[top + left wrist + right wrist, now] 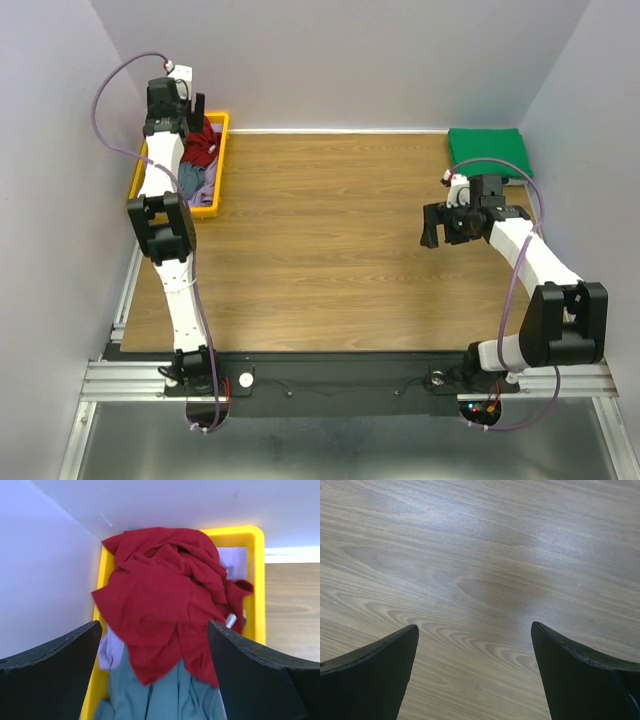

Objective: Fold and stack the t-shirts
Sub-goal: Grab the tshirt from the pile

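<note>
Our left gripper point(152, 630) hangs over the yellow tray point(259, 580) at the far left of the table point(330, 260). Its two fingers are spread wide and hold nothing. We think they are this wide so they can drop around a fat bunch of cloth. The dark red t-shirt point(160, 595) lies crumpled on top of the pile, right between the fingers, so it looks like the one to pick. Under it we see the grey-blue t-shirt point(165, 695). A bit of the lavender t-shirt point(111, 652) peeks out at the side. All three are heaped in the tray, not folded yet. The green t-shirt point(488, 152) lies flat and folded in the far right corner of the table. We guess the stack goes there. Our right gripper point(475, 630) is spread wide too, with nothing in it, over the wood near the green one. We think it is placed there to help spread out the next shirt.
</note>
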Tool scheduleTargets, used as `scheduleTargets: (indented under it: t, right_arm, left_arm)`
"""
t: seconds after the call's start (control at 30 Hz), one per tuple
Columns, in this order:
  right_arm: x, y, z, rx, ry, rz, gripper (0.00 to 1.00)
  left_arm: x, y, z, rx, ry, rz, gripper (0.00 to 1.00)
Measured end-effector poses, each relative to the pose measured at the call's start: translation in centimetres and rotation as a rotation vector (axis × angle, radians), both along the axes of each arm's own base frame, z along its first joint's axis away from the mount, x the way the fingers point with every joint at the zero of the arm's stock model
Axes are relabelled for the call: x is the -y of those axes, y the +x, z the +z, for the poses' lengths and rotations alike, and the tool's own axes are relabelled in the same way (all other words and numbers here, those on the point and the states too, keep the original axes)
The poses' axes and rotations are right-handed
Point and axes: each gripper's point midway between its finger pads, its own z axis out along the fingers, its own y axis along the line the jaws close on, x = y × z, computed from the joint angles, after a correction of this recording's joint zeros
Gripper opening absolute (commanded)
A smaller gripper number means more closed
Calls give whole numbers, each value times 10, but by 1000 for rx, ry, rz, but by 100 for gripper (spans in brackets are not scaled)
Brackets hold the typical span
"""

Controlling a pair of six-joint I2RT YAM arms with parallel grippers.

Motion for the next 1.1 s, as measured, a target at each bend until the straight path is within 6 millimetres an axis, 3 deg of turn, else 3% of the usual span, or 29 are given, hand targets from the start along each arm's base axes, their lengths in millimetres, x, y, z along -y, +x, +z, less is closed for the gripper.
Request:
scheduleTargets:
  t: [0.17,0.27,0.37,0.4,0.47,0.5,0.53,0.57,0.63,0.67,0.83,0.9,0.97,1.1]
  right_arm:
    - [0,0,-7,-24,0,-4,100]
    - [0,0,-7,-23,0,-4,100]
    - [1,0,-7,-23,-4,-7,100]
    - [1,0,-7,-24,-6,-8,100]
    - [1,0,-8,-26,-6,-8,100]
    - [1,0,-8,-27,-6,-8,100]
    - [1,0,-9,-30,-6,-8,100]
    - [1,0,-10,-33,-6,-8,100]
    - [2,0,-11,-38,-7,-11,100]
    - [2,0,-11,-38,-8,-12,100]
    - [2,-1,-11,-40,-8,-12,100]
    - [2,-1,-11,-42,-8,-12,100]
    - [2,-2,-11,-42,-8,-12,100]
    - [2,-2,-10,-39,-8,-12,100]
  left_arm:
    - [-11,23,-51,-20,35,14,99]
    - [-20,28,-88,-59,40,21,98]
    - [-29,31,-109,-76,42,27,96]
    - [-32,31,-113,-76,44,29,90]
    - [-35,33,-111,-65,49,29,68]
    - [-36,36,-106,-49,60,26,45]
    - [-36,36,-106,-49,60,26,45]
    - [-36,38,-101,-35,64,25,38]
    - [-37,40,-97,-22,65,24,19]
    - [-37,40,-96,-16,61,24,0]
    - [-36,40,-87,2,25,-8,0]
    - [-32,37,-72,16,9,-30,0]
    - [-27,31,-44,39,-8,-60,0]
    - [-5,6,47,142,-25,-133,0]
